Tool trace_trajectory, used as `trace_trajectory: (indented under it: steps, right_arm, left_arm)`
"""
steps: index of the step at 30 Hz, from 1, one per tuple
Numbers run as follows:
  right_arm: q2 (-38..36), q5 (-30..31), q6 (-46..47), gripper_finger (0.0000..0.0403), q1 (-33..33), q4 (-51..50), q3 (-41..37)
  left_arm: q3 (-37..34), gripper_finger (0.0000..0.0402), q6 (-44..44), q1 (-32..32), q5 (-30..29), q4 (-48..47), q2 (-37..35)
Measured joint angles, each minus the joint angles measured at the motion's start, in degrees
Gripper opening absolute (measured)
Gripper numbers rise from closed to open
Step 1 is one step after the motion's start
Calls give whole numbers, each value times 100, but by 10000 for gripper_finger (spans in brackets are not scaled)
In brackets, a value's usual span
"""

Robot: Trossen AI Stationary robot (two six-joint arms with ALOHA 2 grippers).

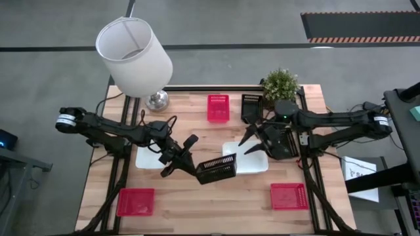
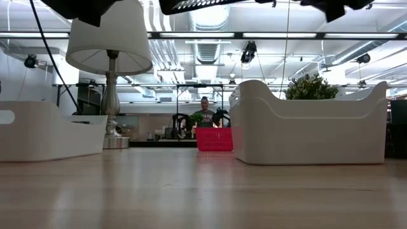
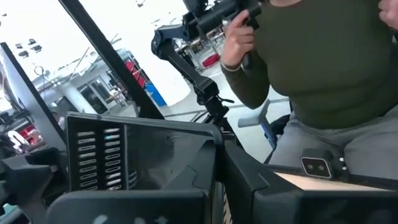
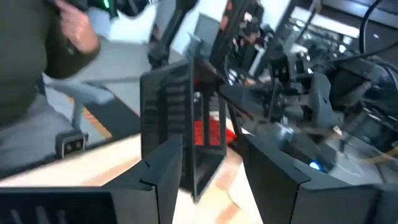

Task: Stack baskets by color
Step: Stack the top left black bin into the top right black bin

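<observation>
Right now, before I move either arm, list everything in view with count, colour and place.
red baskets: three; one far centre, two near corners
black baskets: two; one held tilted mid-table, one far by the plant
white baskets: two, mid-table, left and right
lamp: one, white shade, far left
potted plant: one, green, far right
person: one, green top, beyond the table
left hand: shut on the tilted black basket
right hand: open, over the right white basket

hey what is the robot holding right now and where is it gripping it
The left claw is shut on the rim of a black basket, lifted and tilted. The right claw is open, holding nothing.
</observation>
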Motion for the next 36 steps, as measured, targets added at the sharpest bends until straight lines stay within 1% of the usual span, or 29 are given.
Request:
trace_trajectory:
  steps: [2, 6, 9, 14, 18, 21, 24, 27, 33, 34, 36]
  right_arm:
    - [220, -279, 152, 160, -38, 357, 0]
    - [724, -597, 446, 160, -67, 1028, 2]
    - [1029, -1182, 747, 160, -91, 1351, 141]
    - [1570, -1846, 1031, 160, -85, 1379, 565]
    - [2010, -2652, 1169, 160, -80, 1372, 933]
    - [2308, -3086, 1231, 153, -78, 1384, 1180]
    - [2607, -3349, 1231, 136, -80, 1372, 1396]
    - [2828, -3502, 1246, 108, -80, 1373, 1602]
    - [3112, -4067, 1193, 28, -76, 1359, 1862]
    - [3116, -4112, 1148, 19, -76, 1356, 1871]
    - [3094, -4104, 1054, 14, -69, 1351, 1865]
  left_arm:
    - [1, 0, -1, 8, 0, 52, 17]
    - [0, 0, 10, 18, -4, 154, 65]
    - [0, 0, 11, 29, -147, 127, 83]
    - [0, 0, 13, 33, -174, 129, 98]
    - [0, 0, 15, 58, -184, 137, 116]
    - [0, 0, 15, 58, -187, 148, 146]
    - [0, 0, 15, 58, -204, 124, 160]
    - [0, 0, 15, 56, -266, 94, 160]
    - [-2, 4, 1, 56, -299, 71, 155]
    - [-2, 8, -3, 59, -321, 59, 155]
    - [-2, 19, -33, 60, -344, 31, 153]
